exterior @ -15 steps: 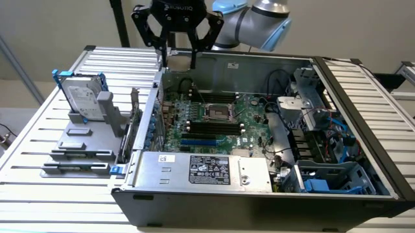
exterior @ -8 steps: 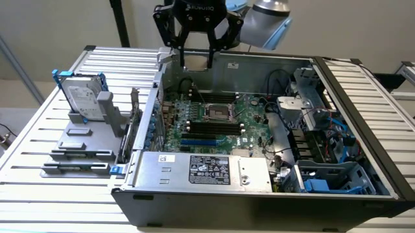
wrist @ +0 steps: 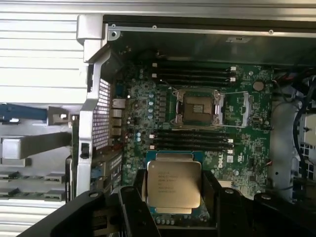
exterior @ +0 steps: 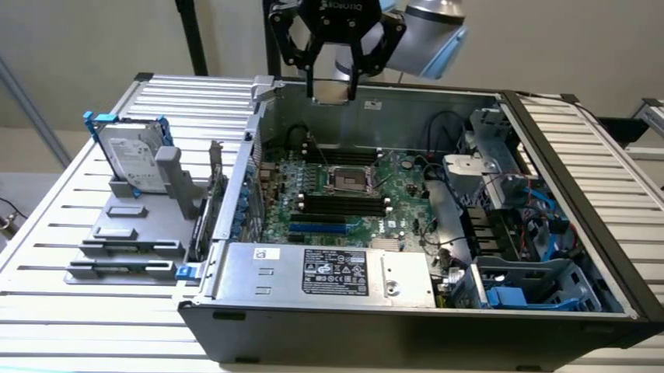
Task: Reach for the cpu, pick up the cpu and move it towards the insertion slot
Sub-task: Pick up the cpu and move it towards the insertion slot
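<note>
My gripper (exterior: 334, 84) hangs high above the back wall of the open computer case, shut on the cpu (exterior: 332, 92), a small pale square plate between the black fingers. In the wrist view the cpu (wrist: 174, 185) is a silvery-grey chip with printed text, held flat between the two dark fingers (wrist: 132, 202) of the gripper (wrist: 174, 197). The insertion slot (exterior: 350, 180) is the silver-framed square socket with a dark centre on the green motherboard, below and in front of the gripper. In the wrist view the insertion slot (wrist: 197, 109) lies beyond the chip, uncovered.
Long black memory slots (exterior: 337, 206) flank the socket. A power supply box (exterior: 326, 272) fills the case's front. An upright silver hard drive (exterior: 135, 159) stands on a grey holder at the exterior view's left. Cables and a drive cage (exterior: 518, 233) crowd the right side.
</note>
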Action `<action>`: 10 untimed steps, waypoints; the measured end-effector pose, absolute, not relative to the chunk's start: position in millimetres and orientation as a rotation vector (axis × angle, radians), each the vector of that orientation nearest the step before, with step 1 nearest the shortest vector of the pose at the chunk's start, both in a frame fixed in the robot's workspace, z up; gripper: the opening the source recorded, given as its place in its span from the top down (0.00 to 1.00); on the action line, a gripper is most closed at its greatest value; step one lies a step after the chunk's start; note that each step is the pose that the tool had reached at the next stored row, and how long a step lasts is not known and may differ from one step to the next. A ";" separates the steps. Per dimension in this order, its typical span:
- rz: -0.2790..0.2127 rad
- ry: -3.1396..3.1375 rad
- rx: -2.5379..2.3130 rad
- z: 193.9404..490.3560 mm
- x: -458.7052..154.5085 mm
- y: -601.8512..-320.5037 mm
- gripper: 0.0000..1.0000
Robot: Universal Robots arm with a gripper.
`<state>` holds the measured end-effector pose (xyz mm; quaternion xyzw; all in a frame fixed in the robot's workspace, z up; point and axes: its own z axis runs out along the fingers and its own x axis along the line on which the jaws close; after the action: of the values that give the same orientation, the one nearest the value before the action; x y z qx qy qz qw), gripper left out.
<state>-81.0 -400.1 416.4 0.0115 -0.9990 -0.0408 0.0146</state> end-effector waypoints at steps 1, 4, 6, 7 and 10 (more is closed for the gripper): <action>-0.127 -3.110 0.036 416.3 -79.0 -396.9 0.45; -0.127 -3.110 0.036 415.8 -73.4 -386.5 0.45; -0.127 -3.110 0.036 415.5 -70.0 -378.8 0.45; -0.127 -3.110 0.036 415.4 -68.5 -375.0 0.45; -0.127 -3.110 0.036 414.8 -63.6 -363.3 0.45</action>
<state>-63.6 -363.3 414.8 0.0115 -0.9990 -0.0408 0.0146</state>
